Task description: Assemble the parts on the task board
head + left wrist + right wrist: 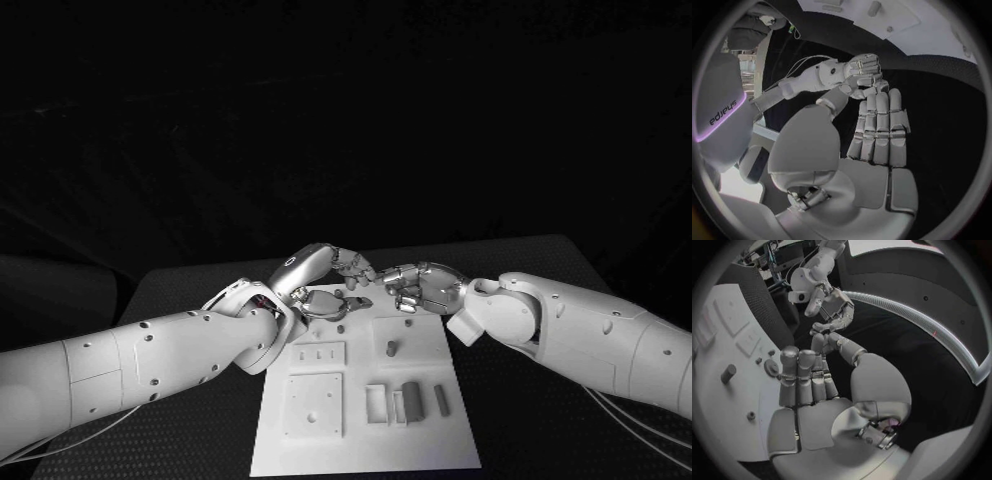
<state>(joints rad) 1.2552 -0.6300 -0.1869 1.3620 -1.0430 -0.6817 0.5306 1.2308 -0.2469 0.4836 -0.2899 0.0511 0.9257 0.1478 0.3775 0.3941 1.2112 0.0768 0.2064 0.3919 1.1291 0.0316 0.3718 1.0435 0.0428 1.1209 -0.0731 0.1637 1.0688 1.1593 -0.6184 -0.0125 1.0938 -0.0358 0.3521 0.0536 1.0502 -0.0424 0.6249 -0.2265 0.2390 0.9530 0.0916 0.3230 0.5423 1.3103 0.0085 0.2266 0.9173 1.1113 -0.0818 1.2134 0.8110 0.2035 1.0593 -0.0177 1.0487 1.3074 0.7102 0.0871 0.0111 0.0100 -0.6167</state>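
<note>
The white task board (pixel 274 445) lies in the middle of the table. On it sit a short grey peg (pixel 391 347), several grey blocks (pixel 413 400) and two flat white plates (pixel 315 405). My left hand (pixel 326 272) and right hand (pixel 420 286) meet fingertip to fingertip above the board's far end. In the left wrist view the left hand (pixel 879 130) has straight fingers and a bare palm, and its thumb reaches to the right hand (pixel 863 70). The right hand (pixel 811 385) has its fingers curled in, with the tips against the left hand (pixel 833 310). I cannot tell whether a part sits between them.
The board (pixel 729 405) carries the peg (pixel 728 373) and a round knob (pixel 771 367) near the right hand. Black table (pixel 519 420) lies on both sides of the board. A ribbed white strip (pixel 942 340) runs beyond the hands.
</note>
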